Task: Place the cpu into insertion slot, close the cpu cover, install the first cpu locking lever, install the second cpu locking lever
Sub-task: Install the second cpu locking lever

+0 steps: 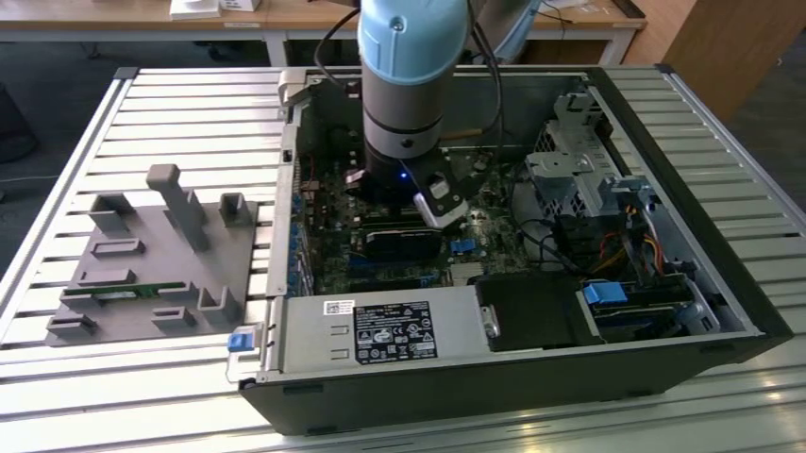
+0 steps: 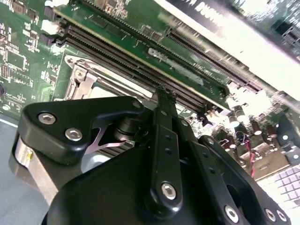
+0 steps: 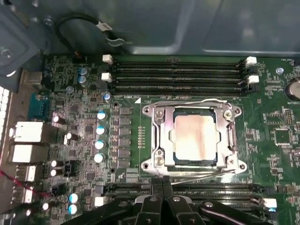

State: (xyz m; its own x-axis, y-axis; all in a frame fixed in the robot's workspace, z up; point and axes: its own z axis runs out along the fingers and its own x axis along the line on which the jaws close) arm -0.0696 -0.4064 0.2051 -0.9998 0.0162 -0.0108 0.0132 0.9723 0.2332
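slatted table (image 1: 151, 113) | wooden desks (image 1: 290, 14) behind (computer case (image 1: 705, 311) open)

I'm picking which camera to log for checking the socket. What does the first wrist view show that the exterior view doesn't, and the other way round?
First wrist view: the cpu seated in the slot, the cover down around it, and the shut fingers just beside the socket. Exterior view: the whole case, the arm reaching into it, the grey fixture on the slatted table. Both: the green motherboard.
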